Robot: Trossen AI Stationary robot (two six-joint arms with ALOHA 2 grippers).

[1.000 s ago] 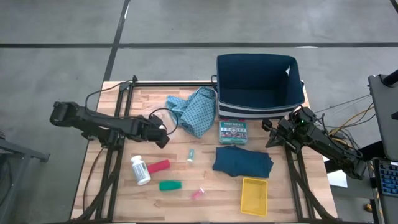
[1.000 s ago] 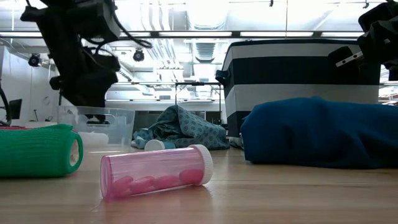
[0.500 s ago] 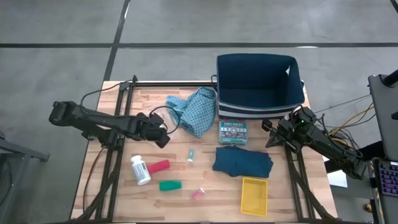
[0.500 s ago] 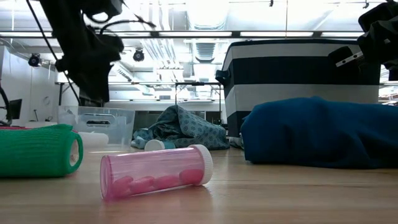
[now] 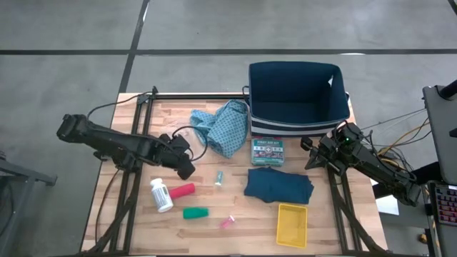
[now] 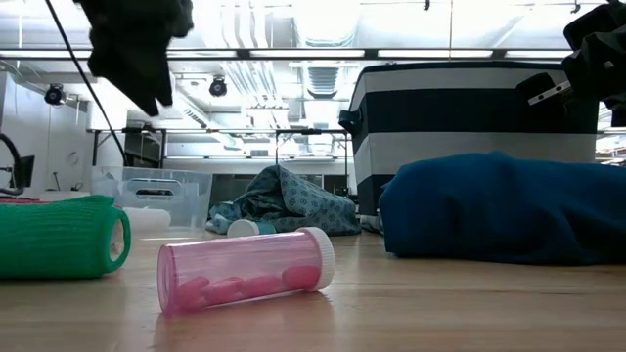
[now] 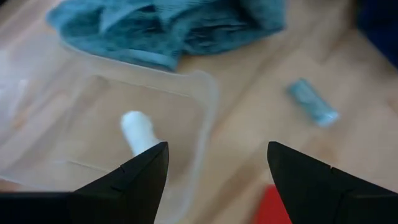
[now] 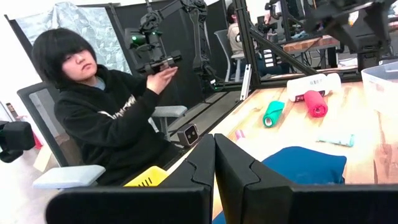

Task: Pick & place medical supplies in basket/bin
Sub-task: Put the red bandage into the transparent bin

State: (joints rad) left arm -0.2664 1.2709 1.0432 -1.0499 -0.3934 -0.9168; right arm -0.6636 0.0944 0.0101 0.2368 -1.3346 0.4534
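Observation:
My left gripper [image 5: 186, 165] hangs open above the table's left half, fingers slanting down; in the left wrist view it [image 7: 217, 180] is over the rim of a clear plastic bin [image 7: 205, 112] in which a white cylinder [image 7: 140, 132] lies. On the wood lie a white pill bottle [image 5: 161, 194], a red cylinder [image 5: 182, 190], a green cylinder [image 5: 195, 213] and a small pale green one [image 5: 219, 178]. The light-blue patterned cloth [image 5: 223, 126] lies crumpled by the navy basket [image 5: 296, 100]; the dark teal folded cloth [image 5: 278, 184] lies flat. My right gripper [image 8: 214, 180] waits shut at the right edge.
A pink vial [image 6: 245, 269] lies near the front edge, a yellow tray [image 5: 292, 223] at the front right, and a printed box [image 5: 268, 150] before the basket. A person in a black hoodie [image 8: 93, 118] sits beyond the table's near side.
My left gripper has risen from low over the clear bin and drifted a little toward the table's near edge, tipping as it went. Its fingers have stayed open. Nothing on the table has moved.

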